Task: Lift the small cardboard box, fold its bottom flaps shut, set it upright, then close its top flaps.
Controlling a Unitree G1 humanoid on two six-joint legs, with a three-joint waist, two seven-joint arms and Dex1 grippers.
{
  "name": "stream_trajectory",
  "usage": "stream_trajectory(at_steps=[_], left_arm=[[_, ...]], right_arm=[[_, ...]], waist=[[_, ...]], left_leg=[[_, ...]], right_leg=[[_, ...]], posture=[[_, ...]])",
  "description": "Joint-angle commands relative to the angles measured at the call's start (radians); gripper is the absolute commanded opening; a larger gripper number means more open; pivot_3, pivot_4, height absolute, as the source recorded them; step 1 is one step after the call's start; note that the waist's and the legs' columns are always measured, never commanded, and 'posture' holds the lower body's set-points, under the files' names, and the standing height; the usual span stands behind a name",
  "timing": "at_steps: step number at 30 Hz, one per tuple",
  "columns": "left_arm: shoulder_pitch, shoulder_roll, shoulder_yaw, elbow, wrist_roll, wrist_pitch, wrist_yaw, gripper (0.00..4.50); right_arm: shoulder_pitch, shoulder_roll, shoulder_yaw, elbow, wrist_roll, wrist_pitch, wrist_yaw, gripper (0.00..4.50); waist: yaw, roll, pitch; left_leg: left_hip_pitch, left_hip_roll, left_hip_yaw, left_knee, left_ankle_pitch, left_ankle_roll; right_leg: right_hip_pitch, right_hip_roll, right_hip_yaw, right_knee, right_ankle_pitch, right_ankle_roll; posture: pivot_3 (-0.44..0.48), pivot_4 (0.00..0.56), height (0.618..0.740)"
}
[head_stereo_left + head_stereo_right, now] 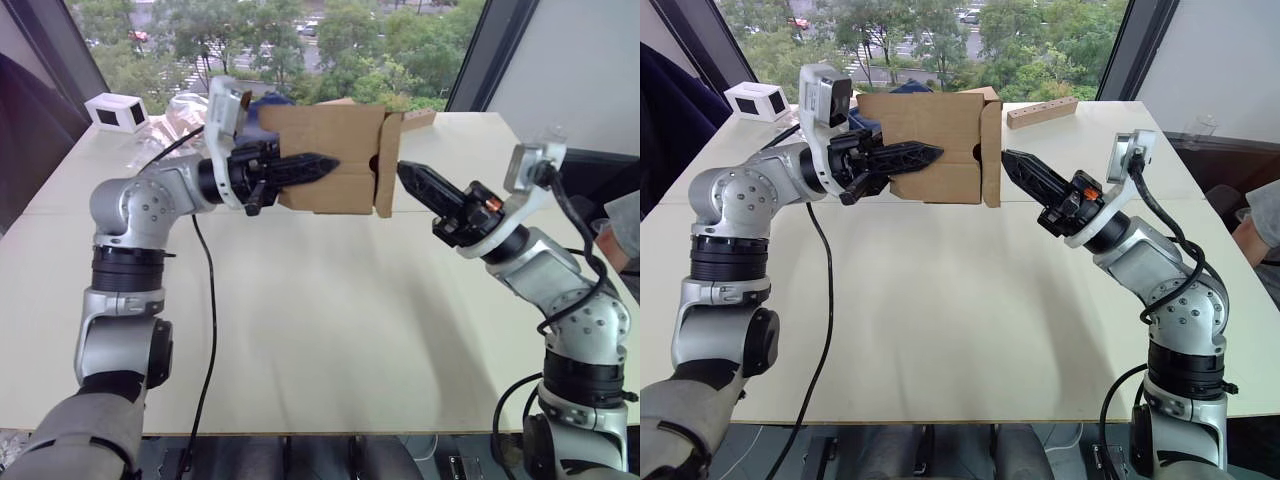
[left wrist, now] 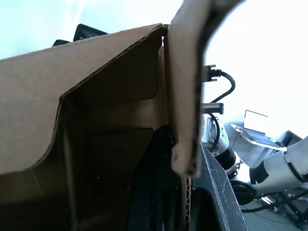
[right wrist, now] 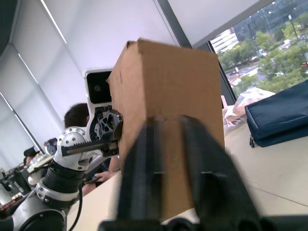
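The left tool [image 1: 300, 168] reaches sideways from a bent, raised arm, its black fingers clamped on a wall of the small cardboard box [image 1: 330, 160], one finger inside and one outside. The box hangs in the air above the far middle of the bench [image 1: 330, 320], lying on its side. The right tool [image 1: 420, 183], fingers drawn together to a point and holding nothing, stretches from a bent elbow toward the bottom flaps [image 1: 387, 165], its tip just beside them.

A: What are the arm casings?
B: Silver-grey rounded segments joined by black ribbed collars.

A: And the ends?
B: The left gripper [image 1: 325, 165] and right gripper [image 1: 407, 174] are black and tapered; white camera blocks sit on the wrists, with black cables alongside.
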Motion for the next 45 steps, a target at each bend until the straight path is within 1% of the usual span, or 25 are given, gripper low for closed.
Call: stream_trajectory(at_steps=[1,8,11,15,24,30,32,33,34,44,45], left_arm=[[-0.03,0.004,0.02,-0.01,-0.015,-0.006,0.0,0.0],[-0.03,0.004,0.023,-0.008,-0.013,-0.006,0.005,0.0],[-0.03,0.005,0.025,-0.011,-0.015,-0.004,0.008,0.0],[-0.03,0.008,0.027,-0.009,-0.015,-0.006,0.009,0.0],[-0.031,0.007,0.029,-0.008,-0.015,-0.006,0.012,0.0],[-0.032,0.004,0.03,-0.008,-0.017,-0.005,0.015,0.0],[-0.032,0.003,0.031,-0.009,-0.019,-0.005,0.017,0.0],[-0.032,0.003,0.03,-0.009,-0.019,-0.005,0.018,0.0],[-0.032,0.003,0.03,-0.009,-0.019,-0.005,0.019,0.0],[-0.032,0.0,0.031,-0.007,-0.019,-0.005,0.023,0.0],[-0.032,-0.001,0.032,-0.008,-0.02,-0.005,0.024,0.0]], right_arm=[[-0.019,0.046,-0.028,0.016,0.081,-0.014,-0.01,2.4],[-0.023,0.104,-0.046,0.061,0.114,-0.037,-0.029,2.4],[-0.026,0.132,-0.07,0.061,0.215,-0.031,-0.036,2.4],[-0.003,0.129,-0.062,0.038,0.263,-0.011,-0.034,2.4],[0.028,0.124,-0.026,0.037,0.183,-0.022,-0.04,2.4],[0.034,0.15,-0.026,0.035,0.192,-0.032,-0.046,2.4],[0.038,0.155,-0.024,0.029,0.199,-0.032,-0.047,1.88],[0.04,0.158,-0.022,0.027,0.204,-0.031,-0.047,1.75],[0.041,0.16,-0.021,0.025,0.205,-0.031,-0.047,1.41],[0.045,0.185,-0.001,0.027,0.158,-0.055,-0.061,1.41],[0.045,0.189,0.001,0.027,0.155,-0.059,-0.062,1.15]], waist=[[-0.001,0.0,0.0],[-0.001,0.0,0.0],[-0.001,0.0,0.0],[-0.001,0.0,0.0],[-0.001,0.0,0.0],[-0.002,0.0,0.0],[-0.002,0.0,0.0],[-0.001,0.0,0.0],[-0.001,0.0,0.0],[-0.002,0.0,0.0],[-0.002,0.0,0.0]], left_leg=[[0.0,0.0,0.0,0.0,0.0,0.0],[0.0,0.0,0.0,0.0,0.0,0.0],[0.0,0.0,0.0,0.0,0.0,0.0],[0.0,0.0,0.0,0.0,0.0,0.0],[0.0,0.0,0.0,0.0,0.0,0.0],[0.0,0.0,0.0,0.0,0.0,0.0],[0.0,0.0,0.0,0.0,0.0,0.0],[0.0,0.0,0.0,0.0,0.0,0.0],[0.0,0.0,0.0,0.0,0.0,0.0],[0.0,0.0,0.0,0.0,0.0,0.0],[0.0,0.0,0.0,0.0,0.0,0.0]], right_leg=[[0.0,0.0,0.0,0.0,0.0,0.0],[0.0,0.0,0.0,0.0,0.0,0.0],[0.0,0.0,0.0,0.0,0.0,0.0],[0.0,0.0,0.0,0.0,0.0,0.0],[0.0,0.0,0.0,0.0,0.0,0.0],[0.0,0.0,0.0,0.0,0.0,0.0],[0.0,0.0,0.0,0.0,0.0,0.0],[0.0,0.0,0.0,0.0,0.0,0.0],[0.0,0.0,0.0,0.0,0.0,0.0],[0.0,0.0,0.0,0.001,0.0,0.0],[0.0,0.0,0.0,0.001,0.0,0.0]], posture=[[0.0,0.15,0.74],[0.0,0.15,0.74],[0.0,0.15,0.74],[0.0,0.15,0.74],[0.0,0.15,0.74],[0.0,0.15,0.74],[0.0,0.15,0.74],[0.0,0.15,0.74],[0.0,0.15,0.74],[0.0,0.15,0.74],[0.0,0.15,0.74]])
